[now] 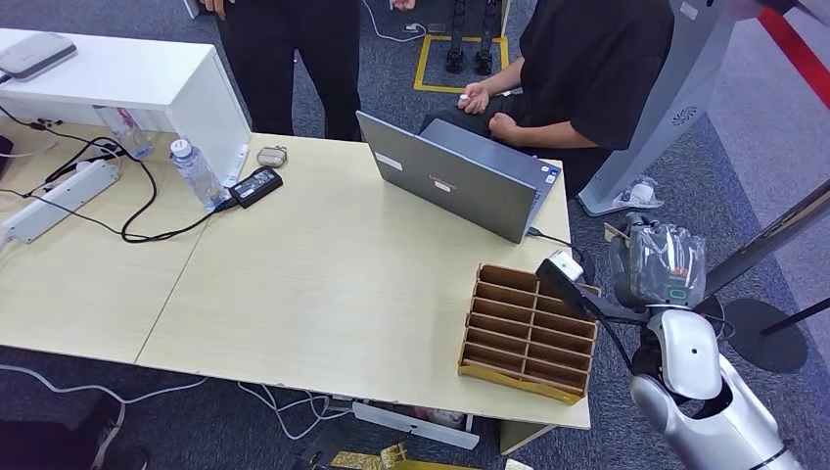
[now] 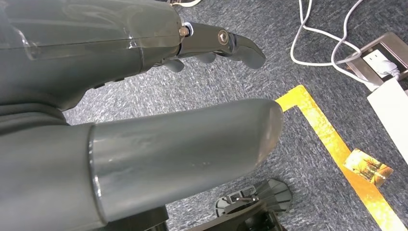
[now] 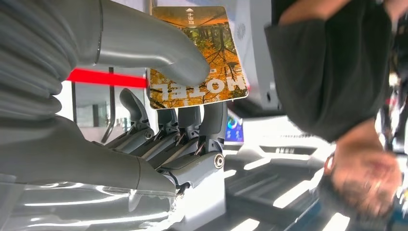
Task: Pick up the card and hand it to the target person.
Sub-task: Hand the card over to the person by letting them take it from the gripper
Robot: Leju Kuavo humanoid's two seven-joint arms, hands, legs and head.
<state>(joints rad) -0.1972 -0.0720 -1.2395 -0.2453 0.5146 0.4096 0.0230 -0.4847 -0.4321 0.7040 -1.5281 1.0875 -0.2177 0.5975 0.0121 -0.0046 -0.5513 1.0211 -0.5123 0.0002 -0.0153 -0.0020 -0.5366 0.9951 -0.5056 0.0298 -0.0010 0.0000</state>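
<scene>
An orange card (image 3: 211,77) with an autumn forest print and white lettering is pinched between the thumb and the dark fingers of my right hand (image 3: 159,144). In the head view my right hand (image 1: 658,266) is raised off the table's right end, beside the brown slotted card box (image 1: 529,333). A seated person in a black shirt (image 1: 587,69) is behind the laptop, hands together near their lap; the same person (image 3: 337,72) appears close beyond the card in the right wrist view. My left hand (image 2: 144,120) hangs over the carpet with fingers apart and holds nothing.
A grey laptop (image 1: 460,181) stands open at the far edge of the wooden table (image 1: 323,284). A water bottle (image 1: 199,174), a charger and a power strip (image 1: 59,201) lie at the left. Another person (image 1: 294,59) stands behind. A second orange card (image 2: 368,166) lies on the floor.
</scene>
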